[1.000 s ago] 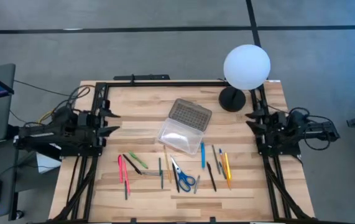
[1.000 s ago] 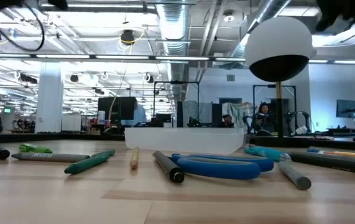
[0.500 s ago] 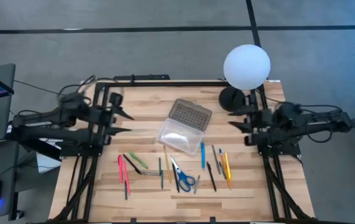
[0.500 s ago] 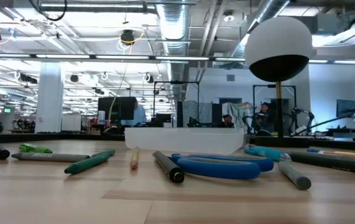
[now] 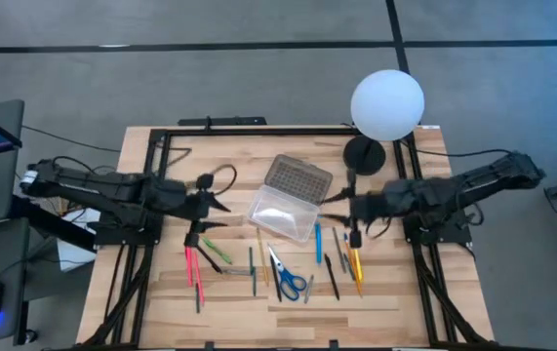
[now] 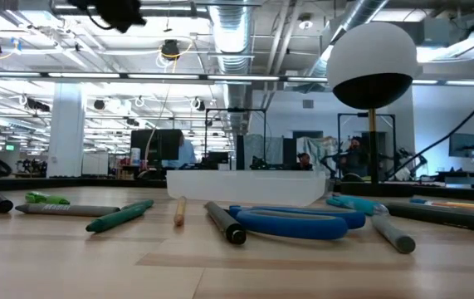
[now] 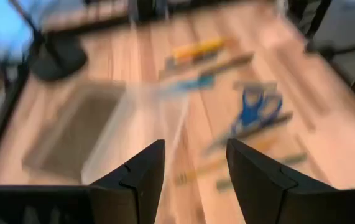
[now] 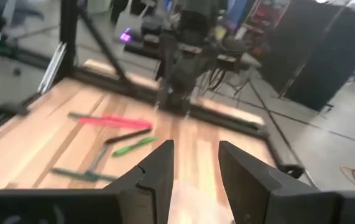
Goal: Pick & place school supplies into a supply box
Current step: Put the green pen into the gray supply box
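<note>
1. A light wooden table (image 5: pixel 288 302) stands on a grey floor.
2. The small clear plastic supply box (image 5: pixel 284 207) lies open mid-table; pens, pencils and blue-handled scissors (image 5: pixel 287 278) lie just in front.
3. The left gripper (image 5: pixel 218 194) and right gripper (image 5: pixel 335 200) hover beside the box, fingers apart, holding nothing.
4. Both arms could bump over the box.
5. Earlier, both waited at the table's sides.
</note>
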